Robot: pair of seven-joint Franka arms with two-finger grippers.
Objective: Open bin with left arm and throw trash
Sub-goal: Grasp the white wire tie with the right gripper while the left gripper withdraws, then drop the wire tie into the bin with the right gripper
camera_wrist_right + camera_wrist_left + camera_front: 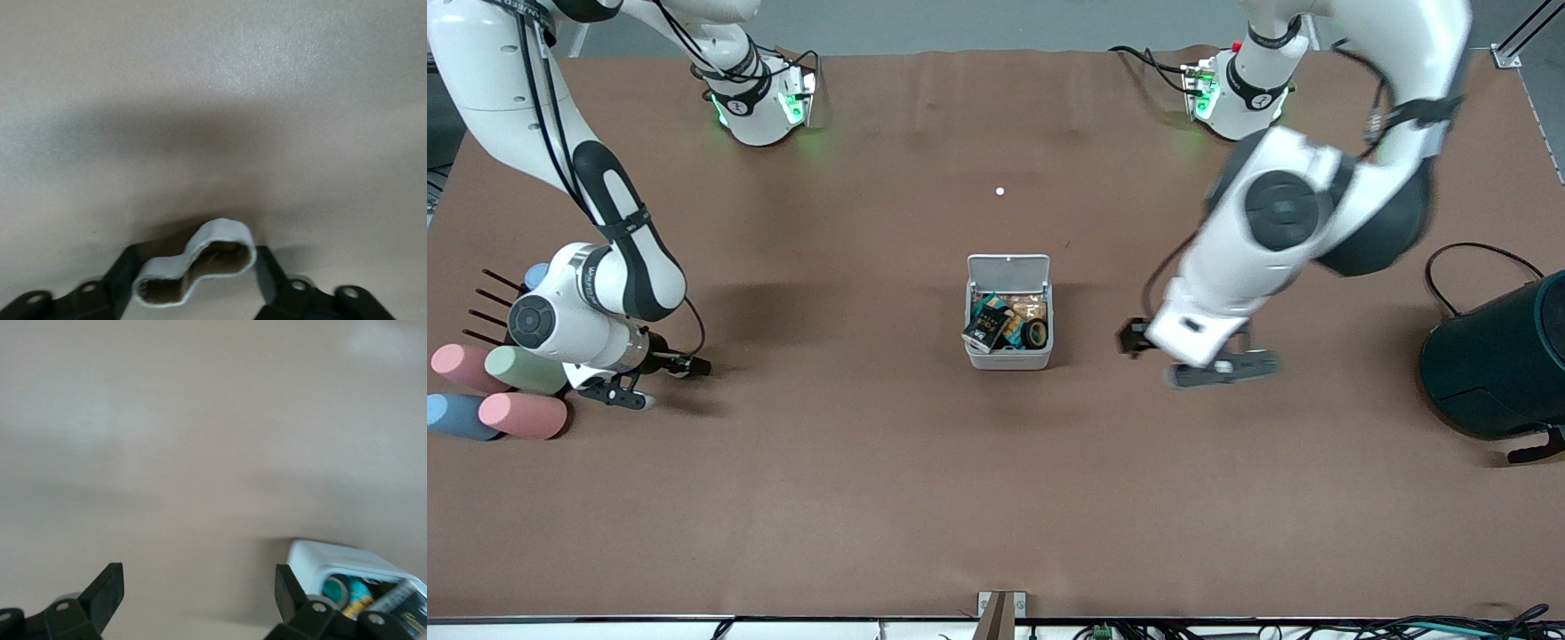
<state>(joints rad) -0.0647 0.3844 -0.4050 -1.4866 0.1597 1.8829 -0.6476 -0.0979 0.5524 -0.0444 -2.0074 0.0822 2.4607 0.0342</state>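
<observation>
- At the middle of the tabletop [871, 498]: the bin [1009, 351], lid [1008, 268] swung up and standing at the edge nearer the robots' bases.
- Inside the bin: a black shiny snack wrapper [985, 330] tilted against the wall toward the right arm's end, a black tape ring [1035, 332] beside it, more wrapper pieces beneath.
- Just beside the bin, toward the left arm's end of the tabletop: left tool [1199, 357], high over bare surface, fingers [103, 595] spread wide, nothing between them; a corner of the bin and its contents visible past one finger in the left wrist view.
- Near the tabletop edge at the right arm's end: right tool [633, 389], low over the surface, fingers [120, 280] set on either side of a pale figure-eight band loop [195, 262], touching or nearly touching it; firmness of pinch not determinable.
- Beside the right tool, at the same edge: pastel cylinders [498, 391] lying in a cluster, with thin dark rods [494, 307] close by.
- At the edge toward the left arm's end: large dark teal round container [1498, 360], on its side, well apart from the bin.
- Between the bin and the bases: small white speck [1000, 191] on the surface.
</observation>
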